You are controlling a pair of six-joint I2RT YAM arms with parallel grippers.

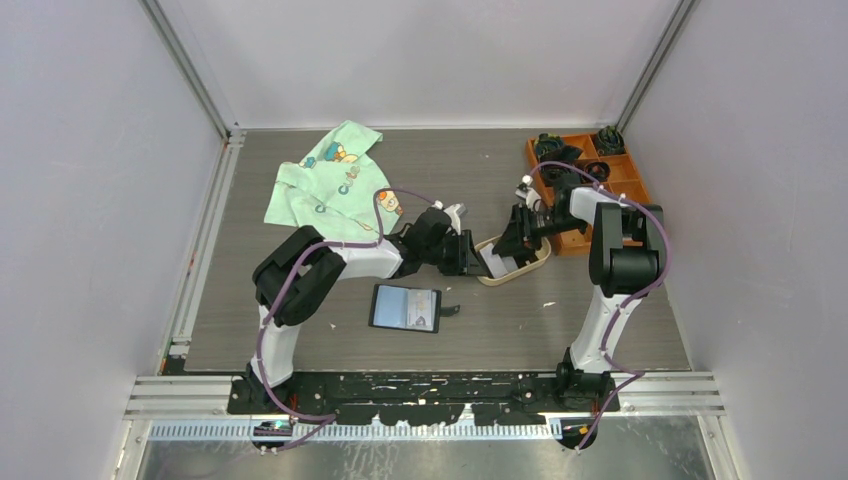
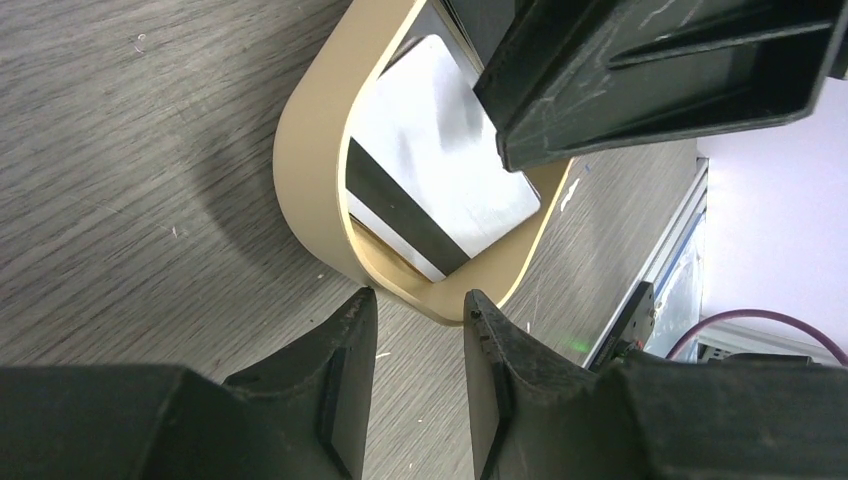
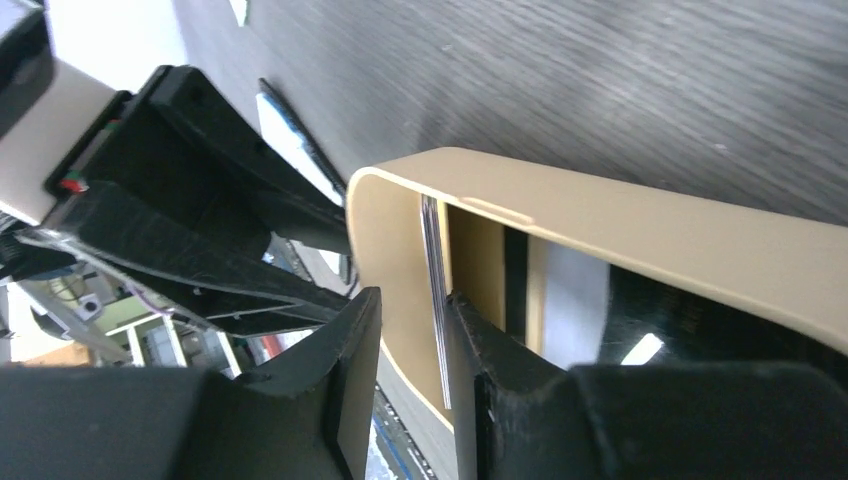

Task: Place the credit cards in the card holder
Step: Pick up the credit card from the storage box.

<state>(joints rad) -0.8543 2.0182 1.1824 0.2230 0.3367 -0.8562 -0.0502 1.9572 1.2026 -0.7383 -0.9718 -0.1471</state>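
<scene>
A white credit card (image 2: 440, 160) with a black stripe leans tilted inside the beige oval tray (image 2: 310, 170). In the right wrist view it shows edge-on (image 3: 433, 290). My right gripper (image 3: 412, 298) is open, its jaws straddling the card's edge with a gap on one side; it shows from above over the tray (image 1: 512, 243). My left gripper (image 2: 420, 300) is partly closed, gripping the tray's near rim (image 1: 472, 255). The black card holder (image 1: 405, 307) lies open on the table nearer the arm bases, with a card showing in it.
An orange bin (image 1: 628, 185) with dark parts stands at the back right, just behind the right arm. A pale green printed cloth (image 1: 335, 180) lies at the back left. Metal rails run along the table's left and near edges.
</scene>
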